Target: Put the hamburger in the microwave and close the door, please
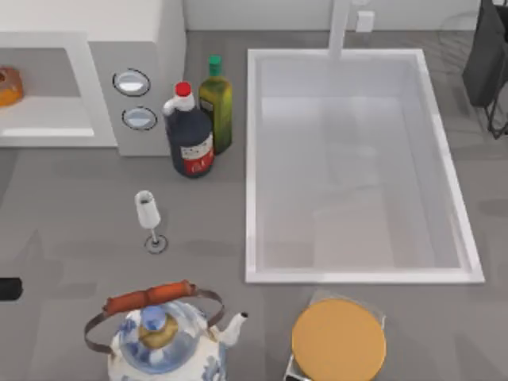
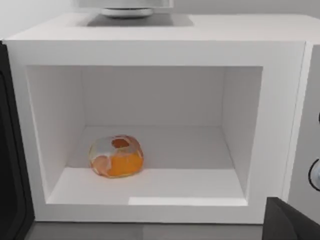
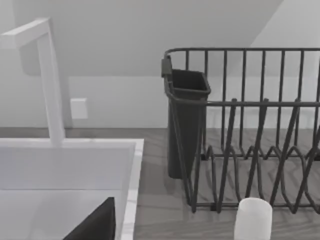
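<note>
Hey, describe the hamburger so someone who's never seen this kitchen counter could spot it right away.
Find the big white microwave at the table's far left, its cavity open. On the cavity floor, toward its left wall, sits the hamburger: a small, round, orange-brown bun. It is the only item inside, much smaller and rounder than the flat tan disc at the table's near edge.

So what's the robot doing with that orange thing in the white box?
That orange thing is the hamburger, and it already sits inside the microwave, on the floor of the white box. The door is still swung open at the side, so closing it is what is left. The left arm's camera looks straight into the microwave. The right arm is parked over by the dish rack beside the sink.
</note>
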Tool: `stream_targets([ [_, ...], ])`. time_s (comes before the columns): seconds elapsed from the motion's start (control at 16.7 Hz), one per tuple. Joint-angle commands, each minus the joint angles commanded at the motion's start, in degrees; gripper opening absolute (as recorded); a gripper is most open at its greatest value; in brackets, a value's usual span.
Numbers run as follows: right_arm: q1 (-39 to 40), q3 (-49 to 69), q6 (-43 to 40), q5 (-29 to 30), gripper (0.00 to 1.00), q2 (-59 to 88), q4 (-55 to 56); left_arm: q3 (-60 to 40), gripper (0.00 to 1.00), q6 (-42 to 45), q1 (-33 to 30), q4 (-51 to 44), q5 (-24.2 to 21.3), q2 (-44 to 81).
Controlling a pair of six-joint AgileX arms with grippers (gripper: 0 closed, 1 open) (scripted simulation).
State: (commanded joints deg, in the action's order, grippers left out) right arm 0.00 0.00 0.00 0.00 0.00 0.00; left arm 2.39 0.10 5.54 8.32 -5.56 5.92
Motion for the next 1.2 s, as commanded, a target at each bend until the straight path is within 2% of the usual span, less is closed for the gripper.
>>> stream_targets([
  [0.36, 0.0, 0.0, 0.0, 0.0, 1.00, 0.0, 0.0, -0.1, 0.00, 0.0, 0.1, 0.7, -0.2, 0.5],
  [0.84, 0.0, 0.0, 0.0, 0.0, 1.00, 0.0, 0.0, -3.3, 0.00, 0.2, -3.6, 9.6, 3.4, 13.2],
  [1.2, 0.0, 0.0, 0.0, 0.0, 1.00, 0.0, 0.0, -3.6, 0.00, 0.2, -4.1, 10.3, 4.2, 13.9],
])
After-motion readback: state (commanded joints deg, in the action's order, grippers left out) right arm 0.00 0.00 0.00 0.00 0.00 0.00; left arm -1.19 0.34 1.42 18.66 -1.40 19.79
